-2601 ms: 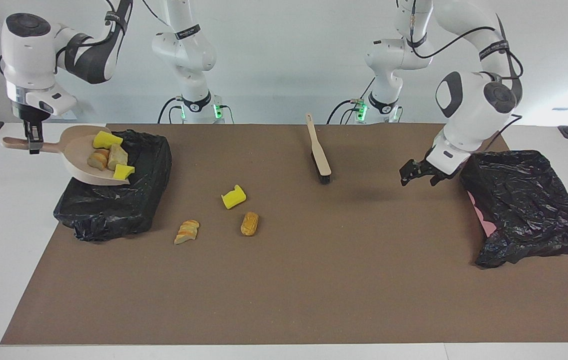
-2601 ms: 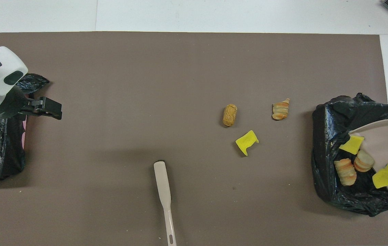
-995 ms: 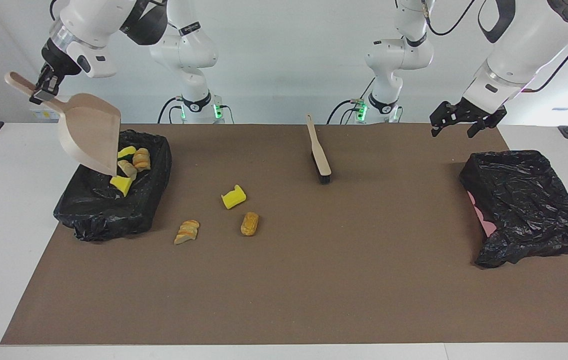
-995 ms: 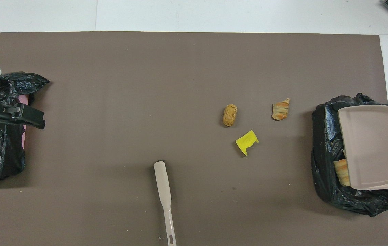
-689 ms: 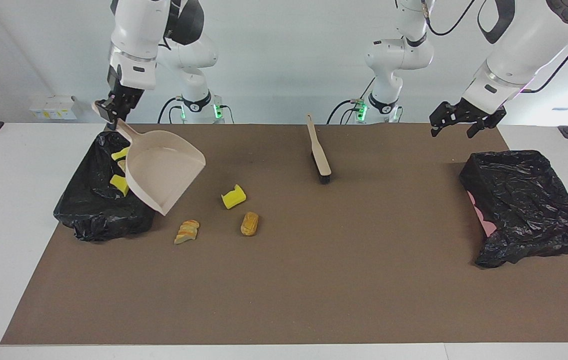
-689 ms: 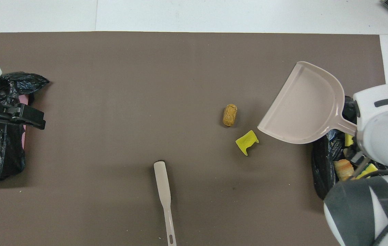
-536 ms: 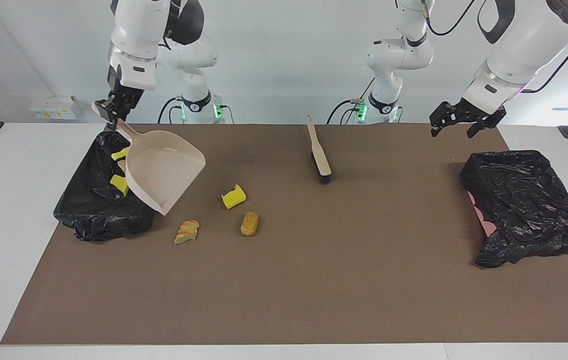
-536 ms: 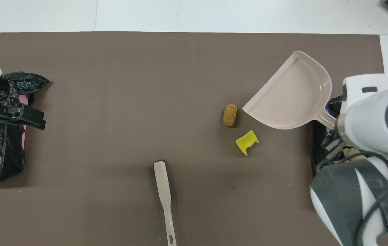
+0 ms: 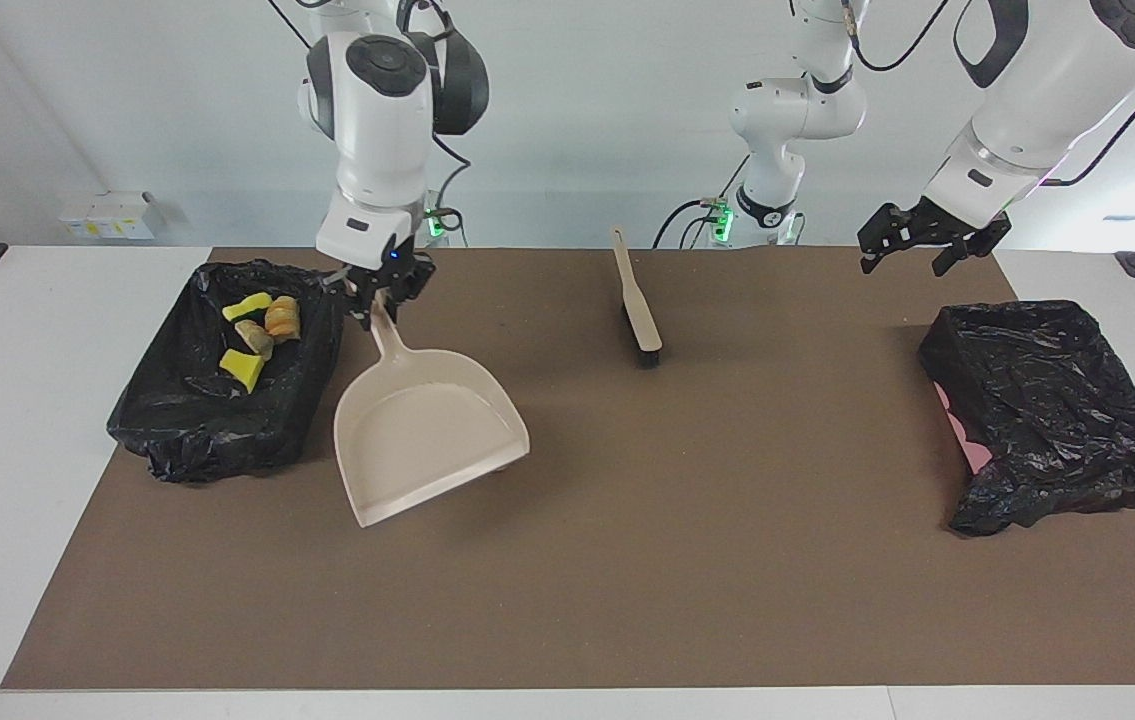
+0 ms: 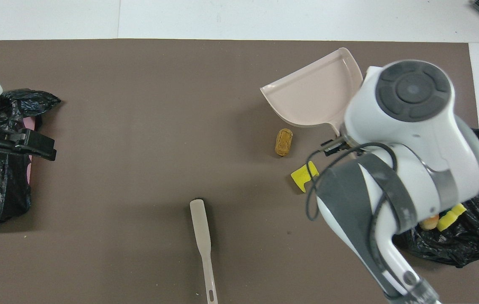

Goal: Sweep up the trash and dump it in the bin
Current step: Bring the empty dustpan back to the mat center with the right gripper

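My right gripper (image 9: pixel 379 300) is shut on the handle of the beige dustpan (image 9: pixel 427 430), held empty and tilted well above the mat beside the black-bagged bin (image 9: pixel 177 440). Several pieces of trash (image 9: pixel 252 335), yellow sponge chunks and bread pieces, lie in the bin. In the overhead view the dustpan (image 10: pixel 313 99) is over the mat, and a loose bread piece (image 10: pixel 283 142) and a yellow sponge chunk (image 10: pixel 302 176) lie nearer to the robots; the arm hides a third piece. My left gripper (image 9: pixel 922 240) waits open in the air over the left arm's end of the table.
A brush (image 9: pixel 637 310) with a beige handle lies on the brown mat near the robots, also seen in the overhead view (image 10: pixel 202 236). A second black-bagged bin (image 9: pixel 1047 410) stands at the left arm's end of the table.
My right arm has swung the emptied dustpan from beside the bin toward the middle of the mat and lowered it over the loose trash. The left gripper has moved up a little.
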You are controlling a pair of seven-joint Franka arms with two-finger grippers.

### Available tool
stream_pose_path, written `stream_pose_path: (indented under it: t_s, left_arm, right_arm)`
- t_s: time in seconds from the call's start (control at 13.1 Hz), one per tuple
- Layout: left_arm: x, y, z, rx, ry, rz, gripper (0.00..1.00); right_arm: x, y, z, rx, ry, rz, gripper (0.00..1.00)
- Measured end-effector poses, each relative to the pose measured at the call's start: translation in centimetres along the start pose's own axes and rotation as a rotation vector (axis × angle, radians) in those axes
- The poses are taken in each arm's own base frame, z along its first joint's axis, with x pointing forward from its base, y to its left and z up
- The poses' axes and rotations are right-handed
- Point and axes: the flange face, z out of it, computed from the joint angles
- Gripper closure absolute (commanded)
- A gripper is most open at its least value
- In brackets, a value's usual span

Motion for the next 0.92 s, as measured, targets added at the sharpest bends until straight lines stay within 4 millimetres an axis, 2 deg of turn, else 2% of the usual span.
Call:
stream_pose_path:
  t_s: [0.23,0.38,0.61,0.77,0.92]
  left_arm:
    - [-0.1,0.0,0.1,0.000,-0.002,0.000,0.00]
    - [-0.1,0.0,0.2,0.000,-0.003,0.000,0.00]
    - [-0.1,0.0,0.4,0.000,-0.005,0.000,0.00]
    - [0.0,0.0,0.6,0.000,-0.005,0.000,0.00]
    - [0.1,0.0,1.0,0.000,-0.005,0.000,0.00]
  right_arm:
    - [-0.1,-7.4,2.8,0.045,0.011,0.076,1.00]
    - [-0.1,-11.3,5.7,0.080,0.024,0.103,1.00]
    - [0.0,-13.9,9.0,0.103,0.023,0.095,1.00]
    - [-1.0,-16.2,10.6,0.105,0.016,0.063,1.00]
    - [-1.7,-17.4,12.1,0.099,0.003,0.046,1.00]
